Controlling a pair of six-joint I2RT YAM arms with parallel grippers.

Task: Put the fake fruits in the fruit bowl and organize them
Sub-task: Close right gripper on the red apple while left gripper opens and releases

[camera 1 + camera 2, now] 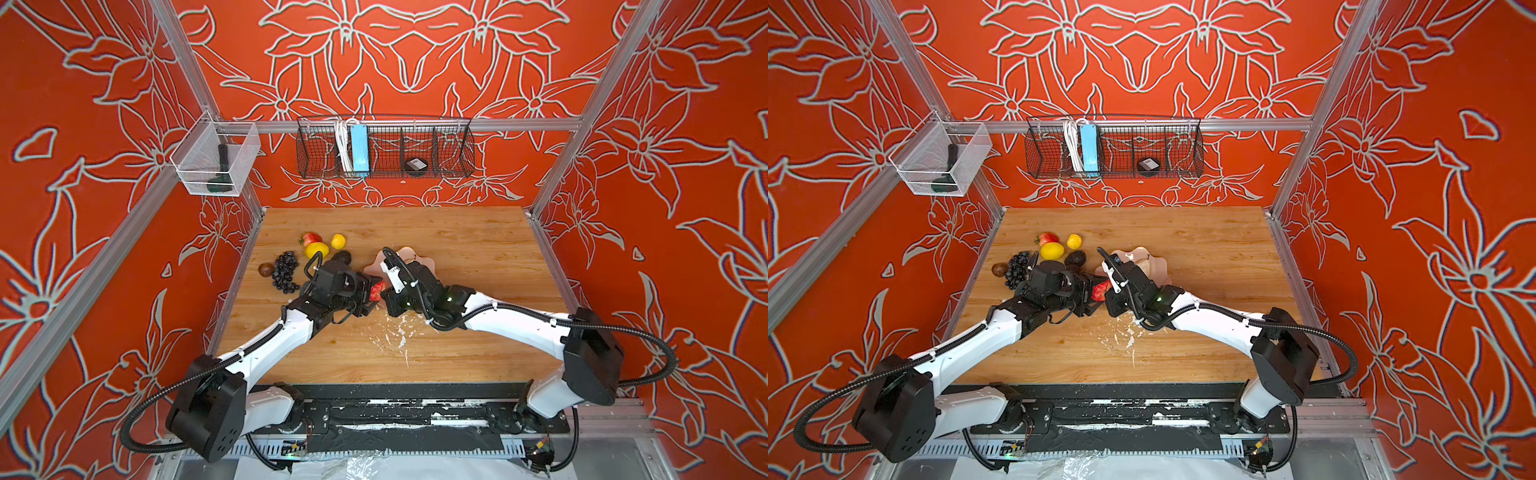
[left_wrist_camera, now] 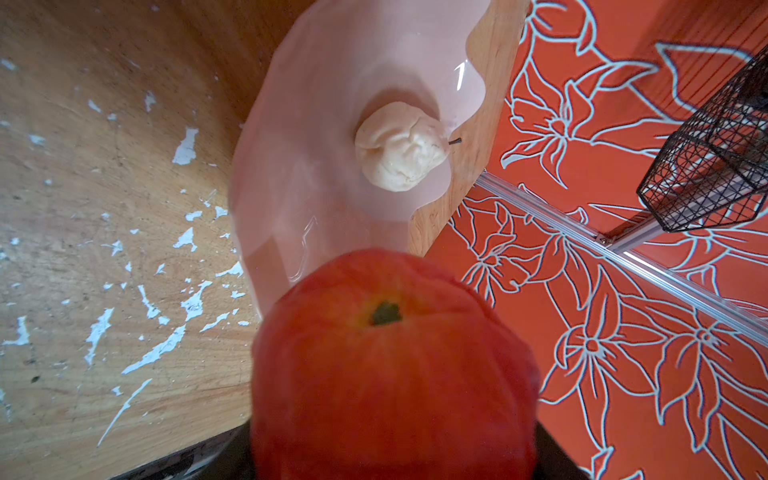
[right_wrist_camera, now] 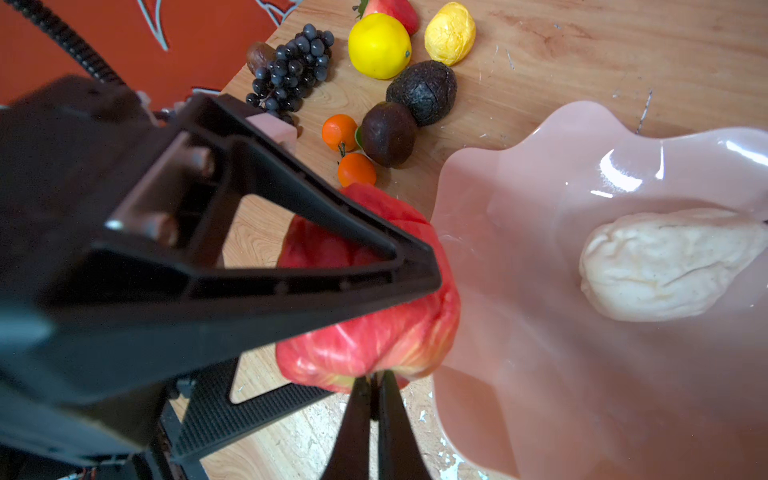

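A red apple [image 1: 377,291] [image 2: 390,374] hangs just off the near-left rim of the pale pink fruit bowl [image 1: 409,251] [image 3: 582,374], with my left gripper [image 1: 372,293] shut on it. One black finger [image 3: 374,257] lies across the apple [image 3: 374,332]. My right gripper [image 3: 376,384] is shut, its tips pressed against the apple's yellowish end. A pale pear [image 2: 401,147] lies in the bowl. On the table to the left are black grapes [image 1: 284,270], a lemon [image 1: 317,250], a yellow fruit [image 1: 338,241], a red fruit [image 1: 311,238], avocados [image 3: 422,91], small oranges [image 3: 340,132] and a brown piece [image 1: 266,269].
A black wire basket [image 1: 384,151] hangs on the back rail and a white mesh box on the left rail above the table. White flecks [image 1: 399,332] mark the wood in front of the bowl. Red patterned walls close the table's left, right and back.
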